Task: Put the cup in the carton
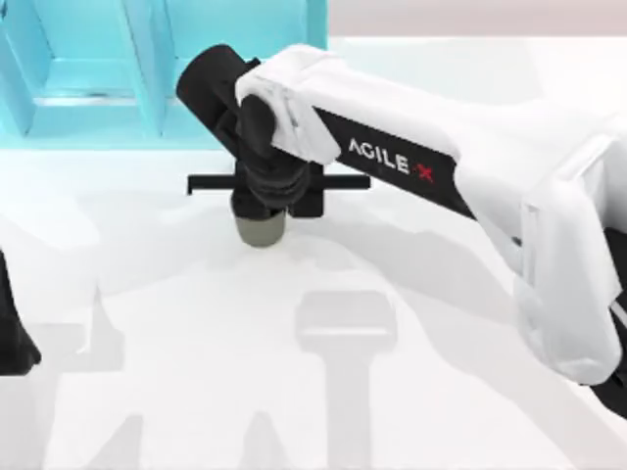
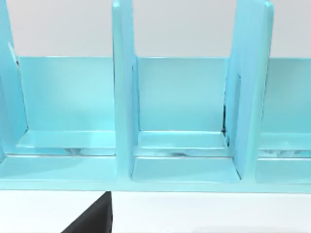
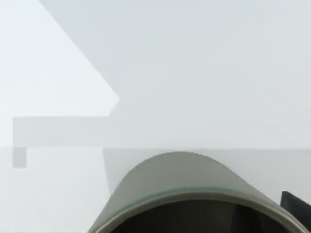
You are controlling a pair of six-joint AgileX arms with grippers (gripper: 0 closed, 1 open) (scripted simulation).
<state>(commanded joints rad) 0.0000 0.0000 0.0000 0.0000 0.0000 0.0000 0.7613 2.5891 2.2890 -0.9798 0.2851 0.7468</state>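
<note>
1. The cup [image 1: 261,229], small and olive-grey, sits just left of the top view's centre, directly under the right gripper [image 1: 266,201], whose black crossbar spans either side of it. The white right arm [image 1: 411,157] reaches in from the right edge of the frame. The gripper body hides the fingers here, so whether the jaws are clamped on the cup cannot be told. I also cannot tell whether the cup is lifted or resting on the white table [image 1: 441,392].

2. Also in the top view, the turquoise carton [image 1: 88,78] fills the upper left of the frame, with upright dividers splitting it into compartments. It lies near the cup, up and to the left. The left arm [image 1: 12,333] is parked at the left edge, low in the frame.

3. The left wrist view looks straight at the carton [image 2: 180,97]: three open compartments side by side, separated by two tall dividers, with the middle one fully in view. As a judgement, the dividers are the hazard; the cup should clear their top edges before it goes down into a compartment.

4. In the right wrist view the cup's rim [image 3: 194,194] and dark inside fill the bottom centre of the frame, and a dark finger tip [image 3: 296,206] shows at the lower right, just beside the rim. Keep the cup upright and carry it high toward the carton.
</note>
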